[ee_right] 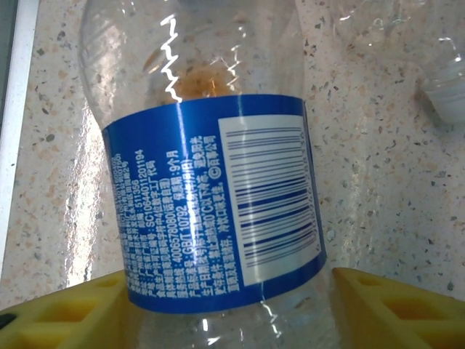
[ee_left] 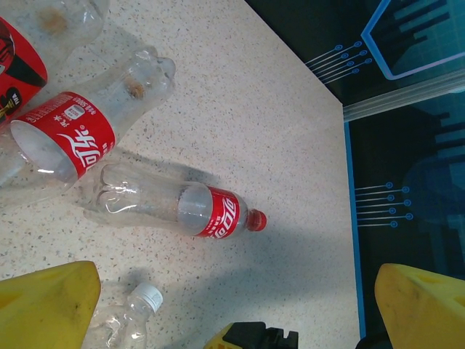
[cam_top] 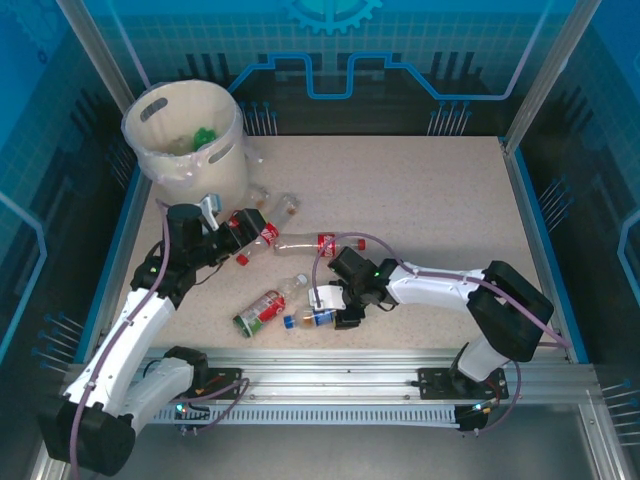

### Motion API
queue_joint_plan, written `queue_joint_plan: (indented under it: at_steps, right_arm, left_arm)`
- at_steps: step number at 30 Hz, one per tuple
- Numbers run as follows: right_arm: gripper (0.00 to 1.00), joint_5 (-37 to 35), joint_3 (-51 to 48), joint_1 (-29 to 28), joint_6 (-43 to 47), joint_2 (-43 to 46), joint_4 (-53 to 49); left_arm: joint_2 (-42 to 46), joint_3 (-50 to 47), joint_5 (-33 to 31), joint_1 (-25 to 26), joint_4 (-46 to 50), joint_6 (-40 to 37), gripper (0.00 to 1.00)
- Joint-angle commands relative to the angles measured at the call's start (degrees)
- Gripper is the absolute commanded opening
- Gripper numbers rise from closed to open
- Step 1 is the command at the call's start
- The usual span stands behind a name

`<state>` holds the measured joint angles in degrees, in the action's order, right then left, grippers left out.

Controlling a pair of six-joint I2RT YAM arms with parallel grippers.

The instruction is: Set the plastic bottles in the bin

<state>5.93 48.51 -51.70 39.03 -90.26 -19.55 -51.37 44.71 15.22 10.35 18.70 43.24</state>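
Only right tool sits low: left tool (ee_left: 240, 273) gaping, empty; right tool (ee_right: 232, 291) straddling blue-labelled bottle (ee_right: 211, 189), grip unclear. Next: clamp, lift to bin (cam_top: 225, 165).

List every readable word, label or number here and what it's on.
"可口可乐", seemingly, white script partly wrapped out of sight: upper red-labelled bottle
White script, too tilted and blurred to read: lower red-labelled bottle
Barcode and Chinese fine print, too small to read: blue-labelled bottle
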Motion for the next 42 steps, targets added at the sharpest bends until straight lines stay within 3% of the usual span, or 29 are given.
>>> queue_joint_plan:
  at_steps: [1,9,14,18,23,30,37,42]
  right_arm:
    - [0.61,-0.4,0.9,-0.5,0.1,2.1,-1.5]
    - [0.59,-0.6,-1.8,4.0,-5.2,14.1,-4.8]
    - [0.56,-2.4,-1.0,12.5,-23.5,19.6,-7.8]
    - [0.51,-6.0,-2.3,14.9,-36.5,22.2,-4.9]
    - [0.47,-6.0,-7.6,14.9,-48.4,25.3,7.2]
    - [0.47,-5.4,-8.9,14.8,-52.3,26.9,13.6]
    - [0.48,-3.2,-10.8,13.3,-54.4,26.7,19.1]
    - [0.48,-1.8,-11.4,13.3,-55.6,26.8,21.1]
  left_arm:
    - [0.0,-1.2,-0.6,0.3,-1.5,0.8,0.98]
    - [-0.7,-2.2,3.6,0.4,-5.2,3.1,0.99]
    - [-2.8,-4.8,10.5,2.3,-17.7,7.2,0.99]
    - [-4.9,-3.8,8.6,6.3,-20.3,8.2,0.99]
    - [-10.5,-5.0,4.8,14.9,-31.1,13.2,0.99]
    - [-20.4,-4.2,-0.1,24.2,-37.1,15.4,0.99]
    - [-28.7,-1.5,-0.3,28.0,-43.8,17.8,0.99]
    - [-33.2,-0.4,0.3,29.3,-47.3,19.4,0.89]
